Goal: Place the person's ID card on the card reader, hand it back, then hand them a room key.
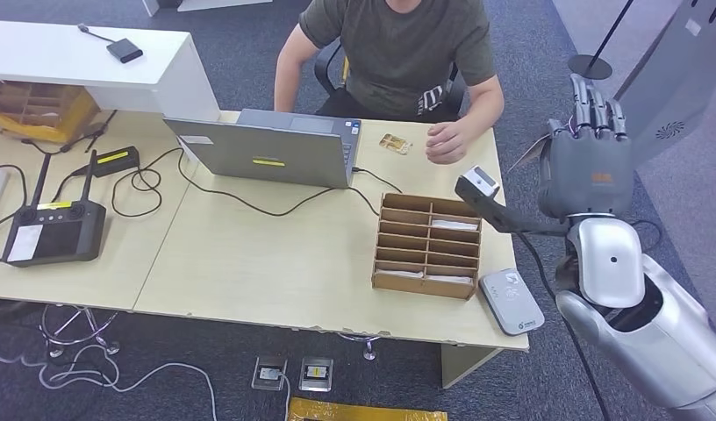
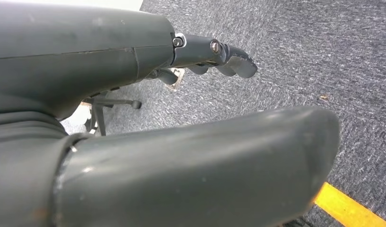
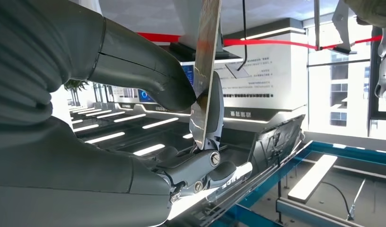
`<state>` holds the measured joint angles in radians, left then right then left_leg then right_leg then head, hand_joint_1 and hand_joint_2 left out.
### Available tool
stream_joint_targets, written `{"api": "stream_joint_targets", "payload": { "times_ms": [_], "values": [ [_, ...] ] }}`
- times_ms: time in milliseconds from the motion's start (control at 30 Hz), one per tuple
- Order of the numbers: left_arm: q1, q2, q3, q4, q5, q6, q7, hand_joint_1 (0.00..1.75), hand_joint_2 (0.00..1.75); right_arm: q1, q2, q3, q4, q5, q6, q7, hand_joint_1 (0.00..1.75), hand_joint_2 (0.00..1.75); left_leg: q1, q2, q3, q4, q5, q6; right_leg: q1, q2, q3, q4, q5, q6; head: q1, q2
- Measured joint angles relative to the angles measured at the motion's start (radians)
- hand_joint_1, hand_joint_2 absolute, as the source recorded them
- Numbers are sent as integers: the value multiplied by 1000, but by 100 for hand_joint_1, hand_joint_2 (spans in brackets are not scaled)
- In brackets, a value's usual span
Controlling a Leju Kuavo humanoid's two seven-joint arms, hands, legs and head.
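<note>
Right now your right hand (image 1: 587,145) is raised off the tabletop's (image 1: 275,263) right edge, fingers pointing up, and the right wrist view shows the ID card (image 3: 206,71) pinched on edge between thumb and fingers. The card reader (image 1: 511,301) lies flat at the near right corner of the tabletop, just beside the wooden card organizer (image 1: 427,246) — below and nearer to you than the hand, so the card must come down and turn flat. The person's hand (image 1: 447,140) rests at the far edge. Your left hand (image 2: 219,54) hangs over carpet, fingers loosely curled, holding nothing
</note>
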<state>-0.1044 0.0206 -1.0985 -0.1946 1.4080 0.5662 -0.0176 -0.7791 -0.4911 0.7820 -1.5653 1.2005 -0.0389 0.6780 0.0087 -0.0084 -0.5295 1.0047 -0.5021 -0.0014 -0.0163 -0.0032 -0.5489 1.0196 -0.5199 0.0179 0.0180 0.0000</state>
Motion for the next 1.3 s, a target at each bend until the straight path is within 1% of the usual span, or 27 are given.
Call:
{"api": "stream_joint_targets", "payload": {
  "times_ms": [367,500,667,800,900,1000,1133,1300],
  "values": [
    [0,0,0,0,0,0,0,0,0,0,2,-21,-14,0,0,0,175,175,0,0,0,0,0,0,0,0,0,0,0,0,0,0],
    [0,0,0,0,14,1,0,0,0,0,4,-20,-13,-16,-10,-19,175,175,0,0,0,0,0,0,0,0,0,0,0,0,0,0],
    [-1,-2,0,0,38,18,1,0,0,-1,29,-12,18,-34,-51,-45,175,175,0,0,-1,0,0,0,0,-1,0,0,0,0,0,0],
    [0,-3,0,0,55,30,2,0,0,-7,51,-1,46,-54,-41,-59,175,175,0,-1,-2,0,0,0,0,-1,0,0,0,0,0,0],
    [-2,-5,5,0,80,29,0,0,0,-43,92,18,111,-85,-5,-106,175,175,0,0,-4,-1,0,0,0,-1,0,1,0,0,0,0],
    [-5,-7,15,0,105,30,-4,0,0,-120,168,46,257,-111,-36,-153,175,175,0,0,-3,-1,1,-1,0,-1,-1,2,0,0,0,0],
    [-7,-12,27,0,125,45,-13,0,0,-183,248,75,404,-134,-56,-169,175,175,1,-4,-3,0,3,-2,0,-4,-1,2,0,0,0,0],
    [-6,-18,44,0,140,57,-17,0,0,-230,312,103,536,-150,-56,-173,175,175,1,-5,-4,0,3,-2,1,-5,-1,2,0,-1,0,0]
  ]
}}
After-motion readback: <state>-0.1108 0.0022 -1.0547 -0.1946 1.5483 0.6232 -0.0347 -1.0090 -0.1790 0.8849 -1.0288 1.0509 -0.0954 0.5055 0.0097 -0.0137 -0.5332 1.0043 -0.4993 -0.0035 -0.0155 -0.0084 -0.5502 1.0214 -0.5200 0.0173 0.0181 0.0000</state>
